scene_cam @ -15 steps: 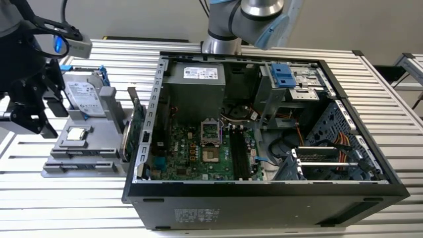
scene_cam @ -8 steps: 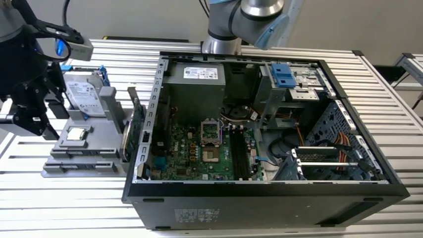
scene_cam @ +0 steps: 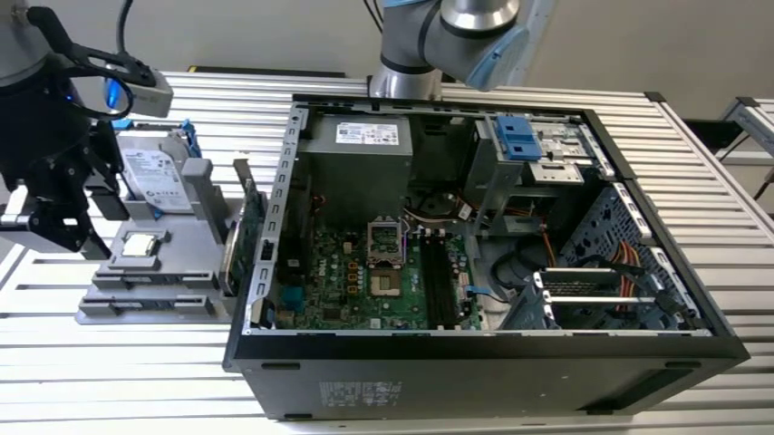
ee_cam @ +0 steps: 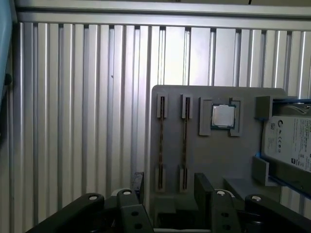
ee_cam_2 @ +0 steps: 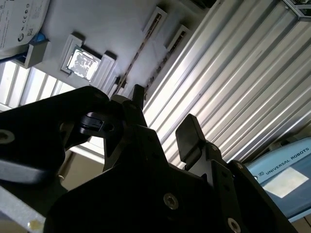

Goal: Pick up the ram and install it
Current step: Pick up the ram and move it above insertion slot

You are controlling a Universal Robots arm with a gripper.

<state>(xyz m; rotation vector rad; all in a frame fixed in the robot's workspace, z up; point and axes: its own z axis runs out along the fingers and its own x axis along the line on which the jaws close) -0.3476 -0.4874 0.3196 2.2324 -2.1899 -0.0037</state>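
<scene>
Off at the exterior view's left, my gripper hangs over the grey fixture on the slatted table. One silver hard drive with a white printed label leans on that fixture; one processor chip sits just beside it; one green card stands on edge between the fixture and the open computer case. Inside the case I count one motherboard and one power supply, also white-labelled.

Now the second wrist view: my two fingers stand apart with nothing between them; beyond them lie the fixture, the chip and a thin edge-on line that I take for the ram. A blue arm cover carries dark lettering.

On to the first wrist view: my fingers are spread wide and hold nothing. The ram shows as two thin sticks, side by side, each seated edge-on between end holders on the fixture; colour I cannot tell. One chip lies beside them; the labelled hard drive lies beyond that.
</scene>
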